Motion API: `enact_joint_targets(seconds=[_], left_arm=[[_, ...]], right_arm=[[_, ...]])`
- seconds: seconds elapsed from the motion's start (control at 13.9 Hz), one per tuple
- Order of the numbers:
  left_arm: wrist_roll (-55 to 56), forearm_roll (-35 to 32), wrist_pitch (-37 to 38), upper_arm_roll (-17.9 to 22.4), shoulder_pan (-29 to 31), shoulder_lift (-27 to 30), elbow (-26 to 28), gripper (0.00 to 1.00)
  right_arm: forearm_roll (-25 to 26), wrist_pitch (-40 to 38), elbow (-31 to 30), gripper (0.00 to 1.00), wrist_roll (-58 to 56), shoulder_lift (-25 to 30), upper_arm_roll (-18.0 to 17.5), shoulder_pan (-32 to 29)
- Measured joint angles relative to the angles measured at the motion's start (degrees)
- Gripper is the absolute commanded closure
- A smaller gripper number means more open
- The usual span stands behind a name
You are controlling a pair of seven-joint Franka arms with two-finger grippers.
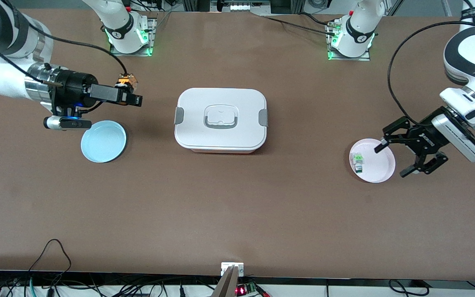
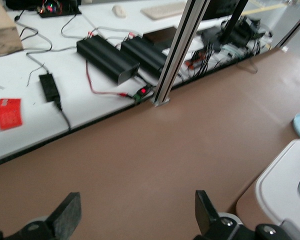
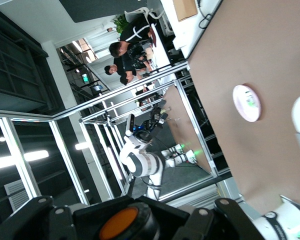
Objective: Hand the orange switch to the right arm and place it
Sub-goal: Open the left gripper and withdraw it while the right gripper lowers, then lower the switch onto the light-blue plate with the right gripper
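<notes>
The orange switch point(image 1: 127, 82), a small black block with orange parts, sits in my right gripper point(image 1: 132, 93), which is shut on it. The slim black gripper points sideways toward the white box and hangs over bare table close to the blue plate point(image 1: 103, 141). The right wrist view shows the switch's round orange face point(image 3: 119, 223) filling the space between the jaws. My left gripper point(image 1: 392, 161), the open-linkage claw, hangs open and holds nothing over the edge of the pink plate point(image 1: 382, 175). In the left wrist view its fingertips point(image 2: 67, 212) stand wide apart over brown table.
A white lidded box point(image 1: 221, 119) stands at the table's middle. A green-and-white component point(image 1: 358, 161) lies on the pink plate. Cables and power bricks point(image 2: 107, 60) lie on the bench past the table's front edge.
</notes>
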State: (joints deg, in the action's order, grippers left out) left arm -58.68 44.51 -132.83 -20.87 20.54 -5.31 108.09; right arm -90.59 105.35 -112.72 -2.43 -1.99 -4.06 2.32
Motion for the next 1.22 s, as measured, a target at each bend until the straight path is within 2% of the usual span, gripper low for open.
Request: enact_joint_targets(seconds=[0.22,0.5,0.86,1.22], left_arm=[[4.74,-11.4,5.42,3.1,0.04,0.89,-1.13,0.0],[21.8,-27.14,19.45,4.3,0.03,2.42,-8.73,0.0],[39.88,-39.14,33.72,4.32,-0.26,2.75,-15.23,0.0],[54.72,-47.23,39.39,3.9,-2.37,2.73,-17.0,0.0]], right_arm=[[2.55,-5.25,-0.97,1.0,-3.55,-2.5,4.42,-0.03],[3.48,-14.34,-1.48,1.0,-8.92,-7.74,11.73,-0.1],[9.42,-22.98,-1.65,1.0,-20.51,-15.32,19.16,-0.26],[19.59,-23.18,-1.56,1.0,-28.13,-18.72,20.6,-2.44]])
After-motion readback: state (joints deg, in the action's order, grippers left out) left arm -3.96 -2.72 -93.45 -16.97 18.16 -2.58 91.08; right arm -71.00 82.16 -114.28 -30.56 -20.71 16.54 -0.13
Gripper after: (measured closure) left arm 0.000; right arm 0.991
